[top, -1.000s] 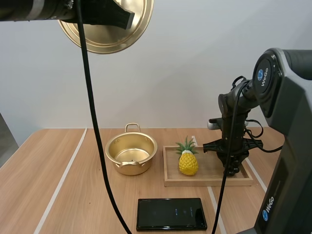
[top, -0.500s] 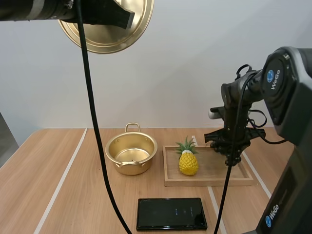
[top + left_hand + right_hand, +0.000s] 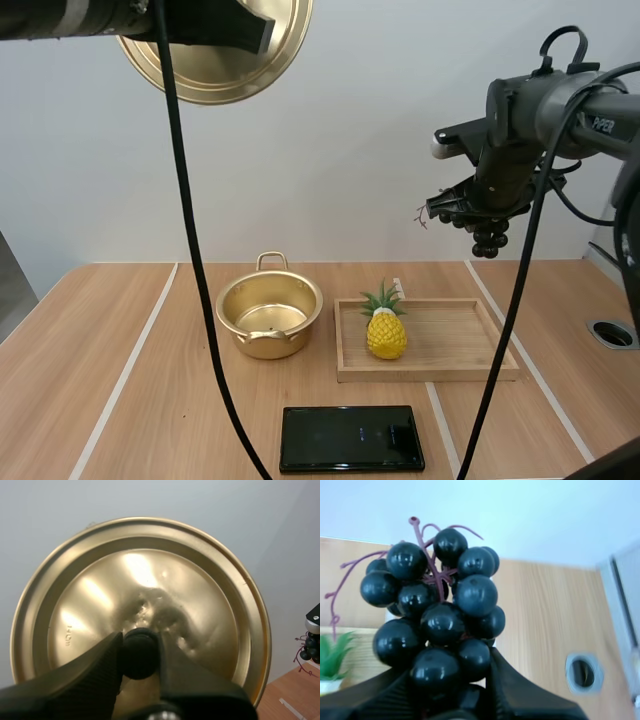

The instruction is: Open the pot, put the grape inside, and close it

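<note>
While my left hand (image 3: 140, 646) pinches the lid (image 3: 150, 580), my right hand (image 3: 451, 682) pinches the grapes (image 3: 440, 625); pot (image 3: 270, 315) below open, filling, closing remain.

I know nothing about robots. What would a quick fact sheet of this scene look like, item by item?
left end effector: shut on the knob of the lid, held high above the table
right end effector: shut on the grapes, held in the air
pot: open, on the table, nothing seen inside
wooden tray: right of the pot, holds an upright pineapple
black phone: flat near the table's front edge
</note>
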